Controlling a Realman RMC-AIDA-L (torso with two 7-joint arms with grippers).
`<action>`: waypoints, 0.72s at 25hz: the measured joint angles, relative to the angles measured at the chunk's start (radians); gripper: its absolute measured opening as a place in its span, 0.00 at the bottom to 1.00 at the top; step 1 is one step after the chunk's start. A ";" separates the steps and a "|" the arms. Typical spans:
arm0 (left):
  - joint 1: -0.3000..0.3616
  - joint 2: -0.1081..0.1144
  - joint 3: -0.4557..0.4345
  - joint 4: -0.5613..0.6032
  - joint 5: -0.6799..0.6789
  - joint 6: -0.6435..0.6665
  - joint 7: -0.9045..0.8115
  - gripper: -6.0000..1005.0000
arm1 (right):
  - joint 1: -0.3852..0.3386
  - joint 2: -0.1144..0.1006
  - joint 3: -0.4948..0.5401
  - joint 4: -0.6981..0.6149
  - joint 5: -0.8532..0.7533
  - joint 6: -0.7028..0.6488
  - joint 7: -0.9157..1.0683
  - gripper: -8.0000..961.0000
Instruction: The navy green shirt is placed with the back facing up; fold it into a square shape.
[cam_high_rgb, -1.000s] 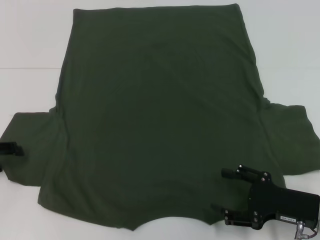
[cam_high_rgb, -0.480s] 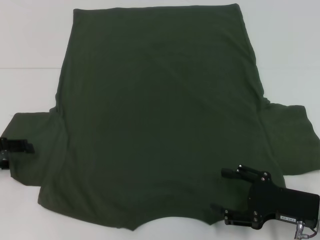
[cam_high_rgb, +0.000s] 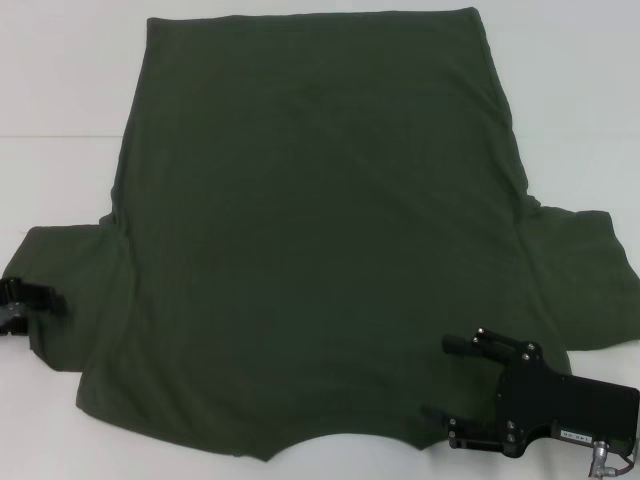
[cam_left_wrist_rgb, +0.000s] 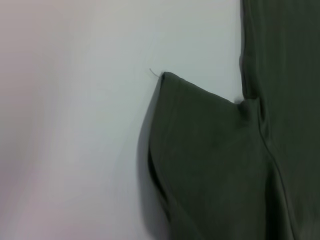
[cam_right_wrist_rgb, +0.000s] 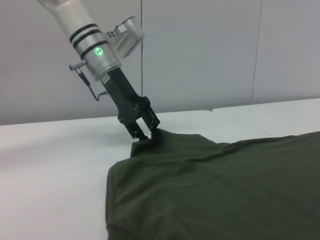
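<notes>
My left gripper (cam_right_wrist_rgb: 147, 132) closing on the sleeve edge of the large dark olive-green cloth shirt (cam_high_rgb: 310, 220), shirt spread flat on the white desk (cam_high_rgb: 60, 80), my right gripper (cam_high_rgb: 452, 380) spread apart over its near shoulder

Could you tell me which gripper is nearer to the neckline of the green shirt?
The right. The right gripper sits over the shirt just beside its neckline, while the left gripper is far off, at the left sleeve's edge.
</notes>
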 joint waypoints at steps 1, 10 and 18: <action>0.000 -0.001 0.015 0.008 0.002 -0.001 -0.002 0.70 | 0.000 0.000 0.000 0.000 0.001 0.000 0.000 0.92; -0.009 -0.011 0.046 0.035 0.047 -0.017 -0.015 0.46 | 0.001 -0.002 0.004 0.000 0.005 -0.007 0.000 0.92; -0.010 -0.015 0.070 0.039 0.050 -0.018 -0.018 0.15 | 0.001 -0.002 0.005 0.000 0.005 -0.008 0.000 0.92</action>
